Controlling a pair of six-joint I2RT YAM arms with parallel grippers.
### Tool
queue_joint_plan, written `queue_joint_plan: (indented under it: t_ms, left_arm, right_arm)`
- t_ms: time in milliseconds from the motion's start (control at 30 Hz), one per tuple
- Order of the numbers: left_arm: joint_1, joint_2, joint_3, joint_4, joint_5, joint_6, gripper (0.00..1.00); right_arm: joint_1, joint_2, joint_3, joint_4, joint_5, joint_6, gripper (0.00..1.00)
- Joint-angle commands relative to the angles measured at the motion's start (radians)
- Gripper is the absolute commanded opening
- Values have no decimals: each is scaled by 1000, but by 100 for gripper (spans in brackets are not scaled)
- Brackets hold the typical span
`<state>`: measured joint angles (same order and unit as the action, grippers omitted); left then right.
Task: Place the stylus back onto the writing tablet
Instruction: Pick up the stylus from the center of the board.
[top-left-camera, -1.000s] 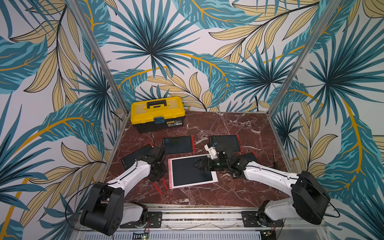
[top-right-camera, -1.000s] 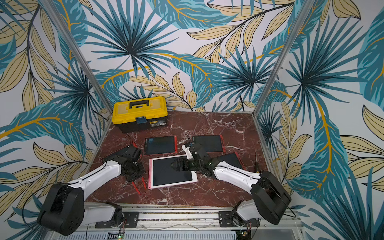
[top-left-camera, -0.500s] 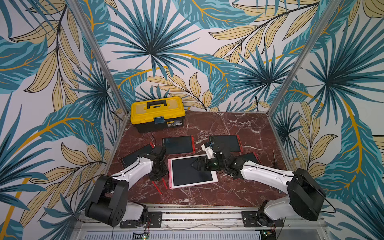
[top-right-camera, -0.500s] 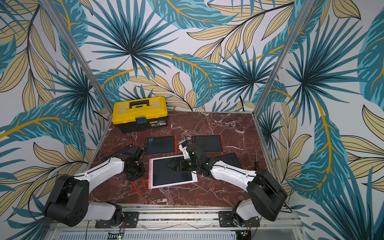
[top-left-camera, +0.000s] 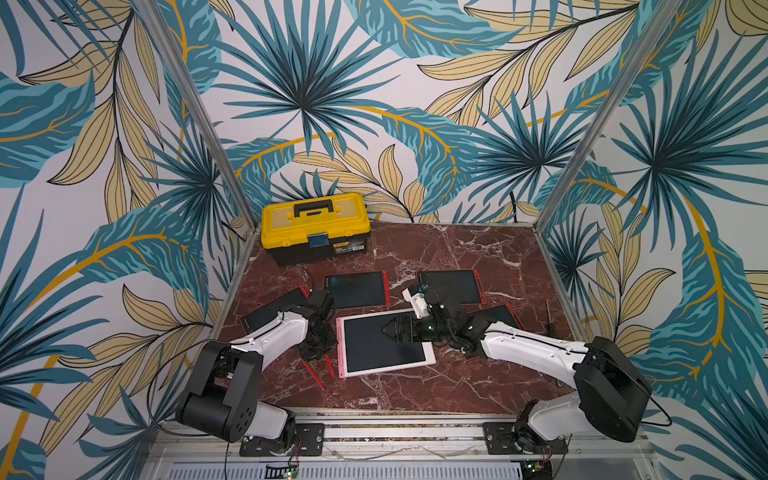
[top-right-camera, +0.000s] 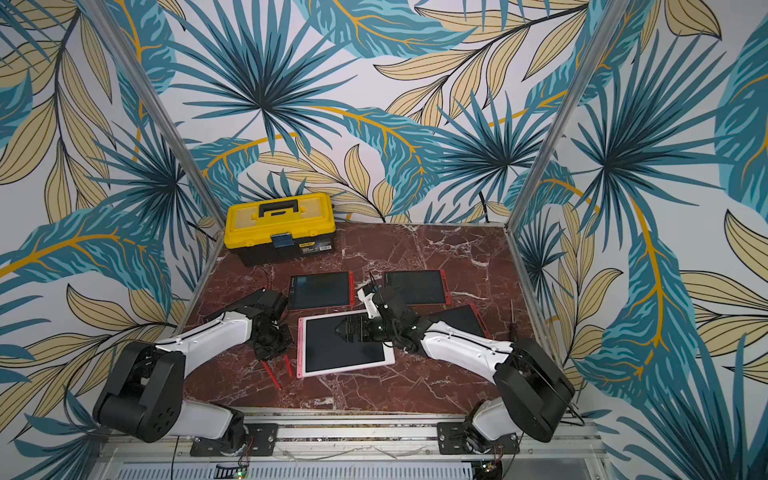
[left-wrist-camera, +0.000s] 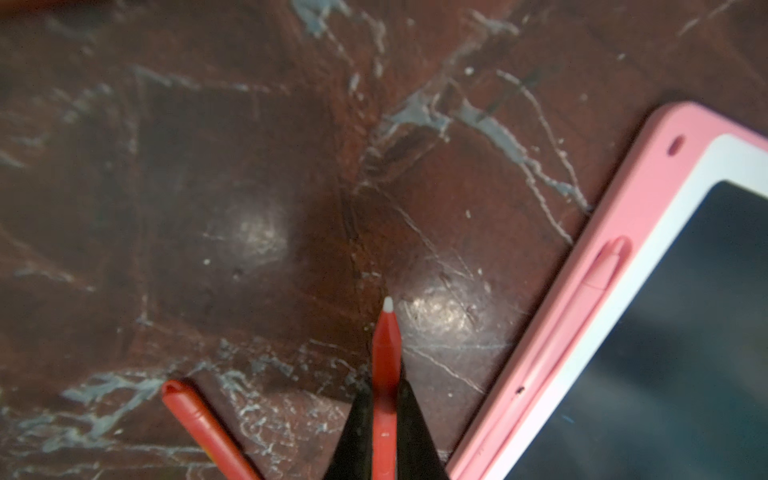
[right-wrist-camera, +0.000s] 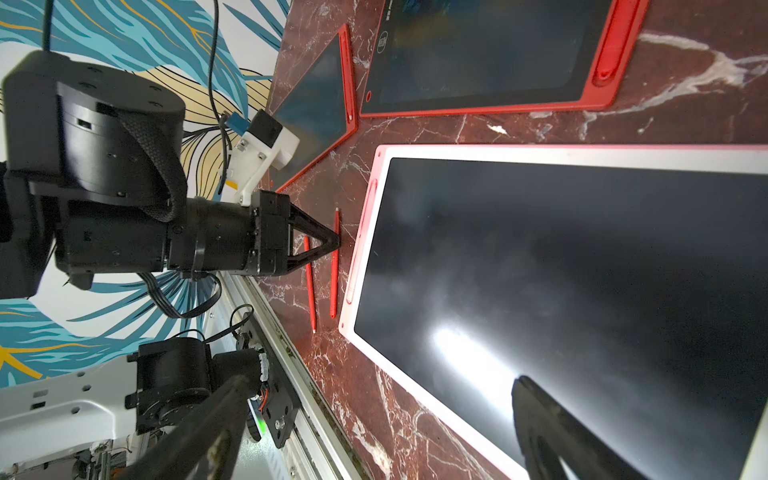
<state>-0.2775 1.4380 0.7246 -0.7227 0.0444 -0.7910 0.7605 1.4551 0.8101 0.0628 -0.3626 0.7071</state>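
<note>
Barely anything's been changed in the last second: the red stylus (left-wrist-camera: 385, 357) is still left lying toward the front-left of the worktop (top-left-camera: 457, 249), just beside the pink writing tablet (left-wrist-camera: 557, 332), pinched narrow by the left fingers (left-wrist-camera: 357, 436), so the lift is judged not started. The right fingers (right-wrist-camera: 536, 415) are kept wide and empty over the screen. Nothing can be read: the yellow toolbox (top-left-camera: 316, 224) label and the red tablet (right-wrist-camera: 478, 54) logo are too small.

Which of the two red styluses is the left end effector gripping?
The inner stylus, beside the pink tablet: the left end effector pinches it. The outer stylus lies free.
</note>
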Motion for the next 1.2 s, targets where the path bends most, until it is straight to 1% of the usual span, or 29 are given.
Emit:
queue_joint_plan:
  t_ms: [0,133,333,533,633,733,767,800,867,1167]
  left_arm:
    - [8,27,-1,31,-16,14,11]
    - [9,-4,1,31,-27,15,9]
    - [10,-39,30,31,3,12,9]
    - [17,-56,54,25,39,22,9]
    - [24,-60,59,22,52,29,9]
    - [33,-68,62,20,63,33,9]
    - [37,-70,64,17,64,34,9]
    - [39,-73,65,17,68,36,9]
    - [48,-74,71,16,82,40,9]
    - [67,-75,94,16,133,35,9]
  right_arm:
    - [7,-6,-4,0,13,-1,98]
    - [6,-9,-5,-2,17,-1,98]
    - [7,3,3,-3,18,-2,98]
    - [14,59,22,51,-10,23,98]
    - [28,104,45,65,-17,30,96]
    - [37,155,68,99,-28,46,92]
    - [68,175,77,115,-35,55,91]
    - [77,191,84,131,-40,60,90]
    - [92,227,97,170,-50,76,85]
    - [112,356,155,267,-97,110,71]
